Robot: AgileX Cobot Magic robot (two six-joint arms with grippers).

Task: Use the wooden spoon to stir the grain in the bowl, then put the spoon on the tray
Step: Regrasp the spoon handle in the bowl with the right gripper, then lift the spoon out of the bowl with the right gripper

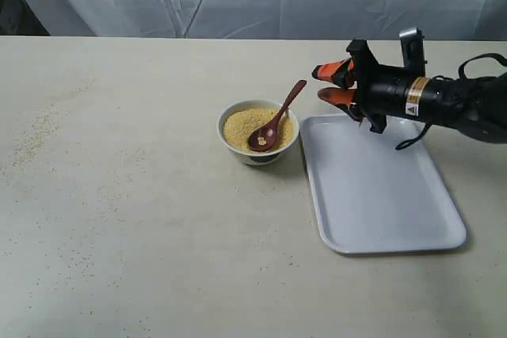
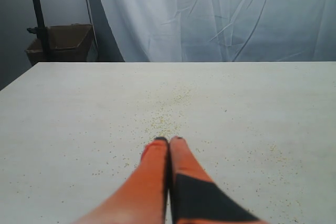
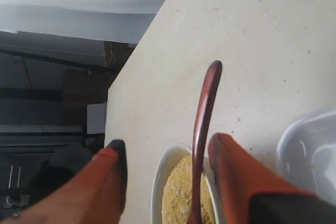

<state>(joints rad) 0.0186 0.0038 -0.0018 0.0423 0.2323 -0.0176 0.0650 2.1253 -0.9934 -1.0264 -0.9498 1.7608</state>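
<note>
I see 1 glossy reddish-brown wooden spoon (image 1: 276, 119) leaning in the bowl (image 1: 234, 146), head on yellow grain (image 1: 238, 126), tray (image 1: 372, 187) just beside, my right gripper (image 1: 320, 83) hovering spread near the handle, left gripper (image 2: 169, 140) pinched closed, empty.

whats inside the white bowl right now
The bowl holds yellow grain; the wooden spoon rests head-down on it, handle leaning out over the rim. The grain hides the bowl's bottom.
</note>
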